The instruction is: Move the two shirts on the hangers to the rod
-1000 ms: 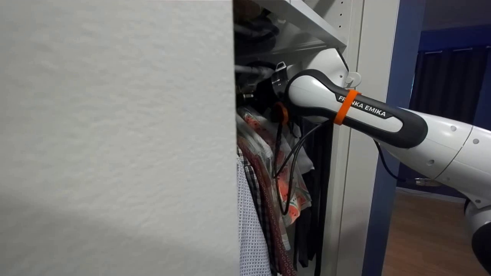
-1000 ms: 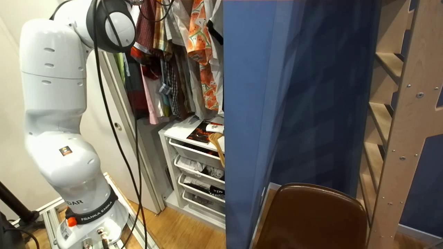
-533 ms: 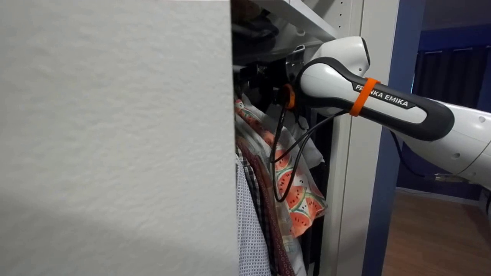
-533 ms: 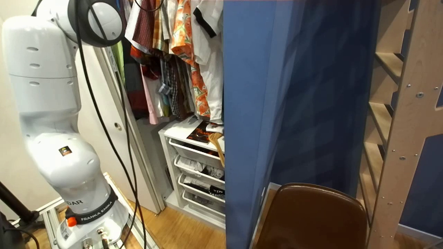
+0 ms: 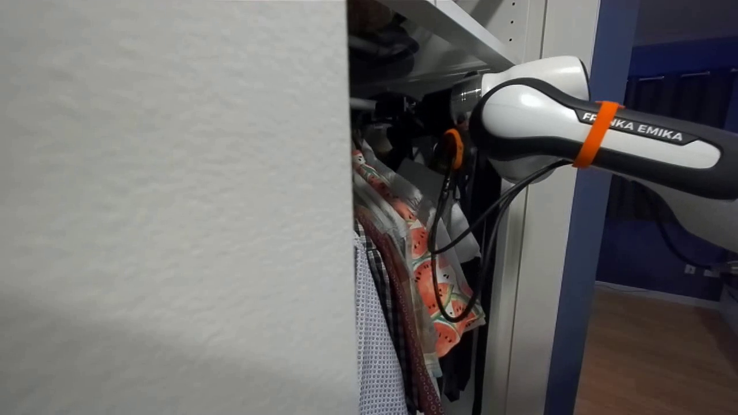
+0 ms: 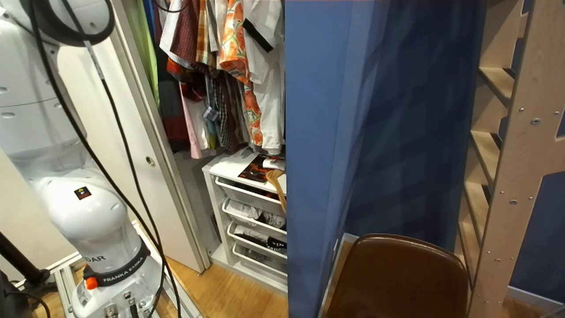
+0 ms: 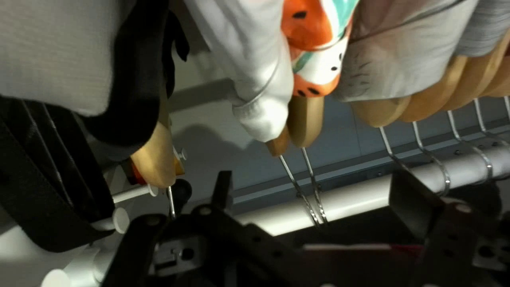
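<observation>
My claw [image 7: 312,191] has its fingers [image 7: 223,191] spread wide, and I see nothing held in them. Between them in my wrist view, the hooks [image 7: 312,176] of two wooden hangers [image 7: 306,119] cross the rod [image 7: 360,195], a pale, smooth bar that catches the light. I can't make out the hook ends in the dark. On those hangers, below the claw, the orange shirt [image 7: 314,48] and the white shirt [image 7: 257,63] hang side by side. To one side of the claw I have a pale top [image 7: 59,56] with a black edge; to the other, more wooden hangers in a row.

Above the claw, in an exterior view, runs a white shelf [image 5: 461,26].

Well below it, under the clothes, I see a white drawer unit [image 6: 226,165]; on its flat top lie a dark printed sheet [image 6: 254,170] and a wooden tool [image 6: 276,181]. The floor [image 6: 229,287] is warm-toned wood.

Outside the closet, well apart from the claw, come a matte blue wall [image 6: 315,154], a shiny brown chair [image 6: 399,278] and a light-wood ladder [image 6: 525,176]. Farther back hangs a dark curtain [image 5: 674,127].
</observation>
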`<action>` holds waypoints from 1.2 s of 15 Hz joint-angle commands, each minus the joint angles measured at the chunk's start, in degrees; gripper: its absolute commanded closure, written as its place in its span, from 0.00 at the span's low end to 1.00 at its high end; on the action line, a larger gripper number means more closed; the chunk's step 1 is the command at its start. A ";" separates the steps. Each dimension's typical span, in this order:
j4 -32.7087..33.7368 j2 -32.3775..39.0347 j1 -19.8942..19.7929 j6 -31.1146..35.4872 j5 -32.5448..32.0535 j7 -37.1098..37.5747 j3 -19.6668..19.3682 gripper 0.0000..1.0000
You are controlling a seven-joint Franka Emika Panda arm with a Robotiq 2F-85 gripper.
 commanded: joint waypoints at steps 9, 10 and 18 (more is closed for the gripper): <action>-26.04 -29.10 2.25 -17.17 2.71 -12.50 -7.84 0.00; -27.44 -31.02 2.58 -18.99 2.09 -12.26 -8.37 0.00; -30.04 -37.68 3.87 -22.91 -2.80 -10.25 -9.91 0.00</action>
